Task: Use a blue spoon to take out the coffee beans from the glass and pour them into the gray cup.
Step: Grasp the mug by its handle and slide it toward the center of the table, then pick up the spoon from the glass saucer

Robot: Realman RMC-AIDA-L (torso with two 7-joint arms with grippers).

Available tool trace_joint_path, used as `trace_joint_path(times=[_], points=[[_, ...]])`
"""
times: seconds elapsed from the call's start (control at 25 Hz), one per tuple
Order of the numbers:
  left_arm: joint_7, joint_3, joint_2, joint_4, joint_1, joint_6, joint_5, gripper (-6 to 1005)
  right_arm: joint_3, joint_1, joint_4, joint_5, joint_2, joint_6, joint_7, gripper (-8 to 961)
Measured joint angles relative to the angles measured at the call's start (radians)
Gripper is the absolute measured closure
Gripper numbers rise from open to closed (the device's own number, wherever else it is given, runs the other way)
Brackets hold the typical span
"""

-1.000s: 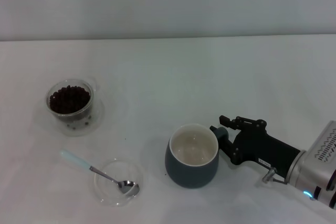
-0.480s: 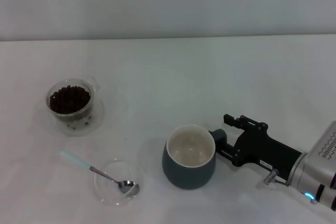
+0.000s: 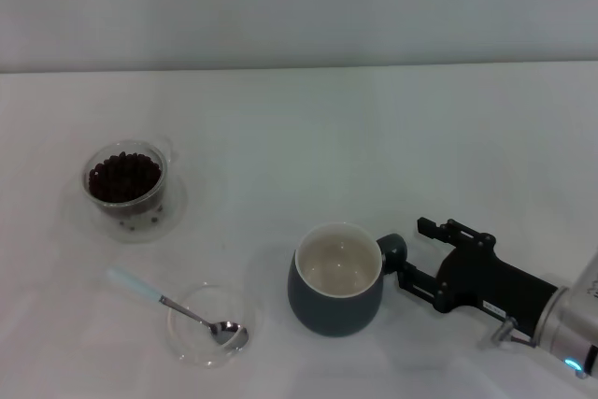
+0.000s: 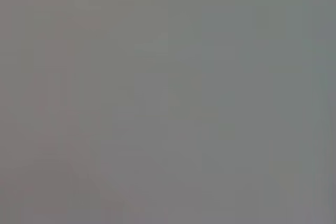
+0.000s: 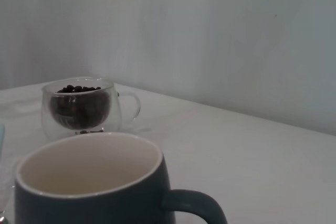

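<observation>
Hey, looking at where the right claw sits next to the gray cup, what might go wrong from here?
The right claw sits right beside the gray cup's handle, so a careless move could nudge or tip the cup. The blue spoon rests bowl-down in a shallow clear dish, handle angled out; a poor grab might flip the dish. The glass is heaped with coffee beans, so scooping may spill some onto the table.

Soft, even light is falling from above across the white table (image 3: pixel 308 137); shadows are showing only faintly; the gray cup (image 5: pixel 89 187) is blurring at close range (the glass (image 5: pixel 81 107) behind is reading sharper); the left wrist view is giving featureless grey.
</observation>
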Motion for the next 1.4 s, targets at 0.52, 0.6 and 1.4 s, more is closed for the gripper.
trace_joint_path(times=[0.52, 0.6, 1.4], points=[[-0.093, -0.002, -0.006, -0.066, 0.012, 0.016, -0.008, 124, 0.022, -0.021, 0.273, 0.013, -0.056, -0.416, 0.052, 257], [-0.112, -0.001, -0.006, -0.082, 0.011, 0.02, -0.005, 123, 0.027, -0.018, 0.304, 0.017, -0.071, -0.439, 0.055, 257], [-0.894, 0.18, -0.009, -0.426, 0.038, 0.03, 0.021, 124, 0.365, 0.064, 0.337, 0.031, -0.203, -0.653, -0.014, 259]])
